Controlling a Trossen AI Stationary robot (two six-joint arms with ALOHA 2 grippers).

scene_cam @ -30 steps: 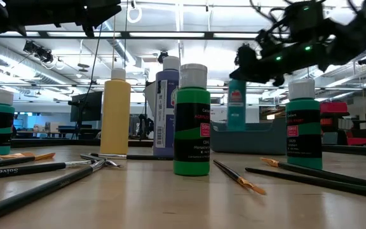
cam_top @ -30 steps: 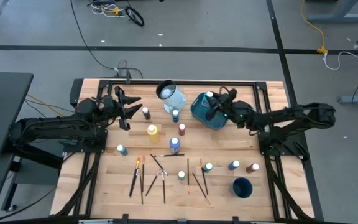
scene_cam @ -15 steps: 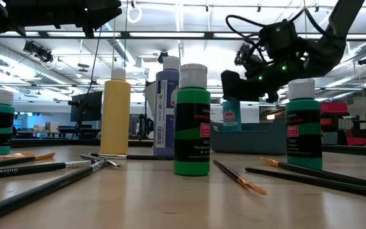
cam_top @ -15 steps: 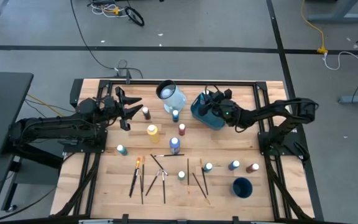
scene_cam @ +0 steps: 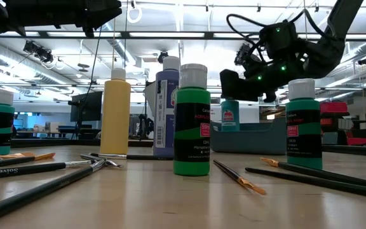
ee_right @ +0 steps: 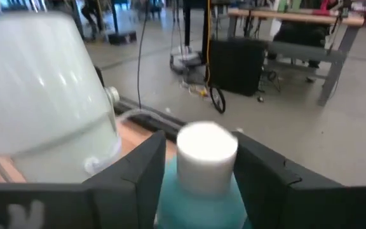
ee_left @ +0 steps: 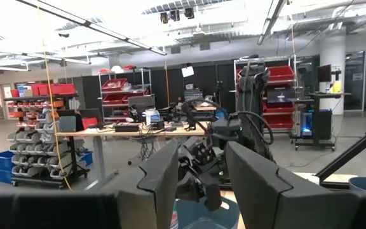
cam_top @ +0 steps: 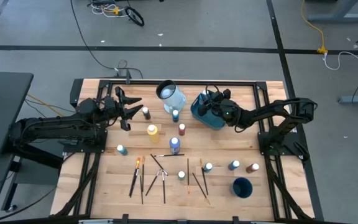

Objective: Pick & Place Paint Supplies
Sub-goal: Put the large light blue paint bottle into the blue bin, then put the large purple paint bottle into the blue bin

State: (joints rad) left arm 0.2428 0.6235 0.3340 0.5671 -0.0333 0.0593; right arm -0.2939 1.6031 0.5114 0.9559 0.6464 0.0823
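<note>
Right claw [cam_top: 211, 104] over the teal tub [cam_top: 202, 116] at the counter's [cam_top: 266, 124] far side, fingers spread either side of a teal white-capped bottle [ee_right: 203, 166] standing in the tub; in the right wrist view there are gaps between cap and both fingers, so grip looks released, contact lower down not visible. Low view shows same bottle [scene_cam: 229, 115] upright behind the tub wall. Pale-blue jug [cam_top: 170, 95] just beside the tub. Left claw [cam_top: 131, 106] hovers at the counter's far left, fingers apart, nothing held. Yellow bottle [cam_top: 152, 130], blue bottle [cam_top: 174, 145] and other small bottles stand mid-counter; brushes [cam_top: 160, 177] lie scattered near the front edge. Dark blue cup [cam_top: 242, 187] at front right.
</note>
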